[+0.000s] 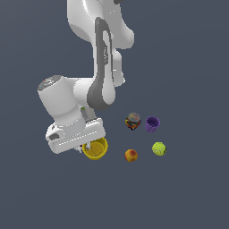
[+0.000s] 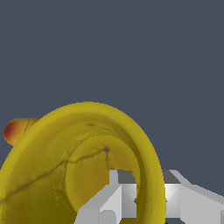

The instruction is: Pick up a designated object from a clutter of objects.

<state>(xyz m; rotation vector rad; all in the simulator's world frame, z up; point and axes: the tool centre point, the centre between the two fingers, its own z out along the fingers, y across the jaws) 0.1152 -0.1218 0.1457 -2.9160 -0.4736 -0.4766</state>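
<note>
Arm (image 1: 96, 58) bent low at the exterior view's left, its gripper (image 2: 146, 197) straddling the rim of the yellow cup (image 1: 95, 149): in the wrist view one finger (image 2: 114, 199) sits inside the wall, the other outside, clamped on it. Cup sits under the hand, well apart from the rest of the clutter toward the exterior view's right. There: purple cup (image 1: 152, 124) just beside dark jar (image 1: 133, 121), green ball (image 1: 159, 148) near orange fruit (image 1: 131, 155).
</note>
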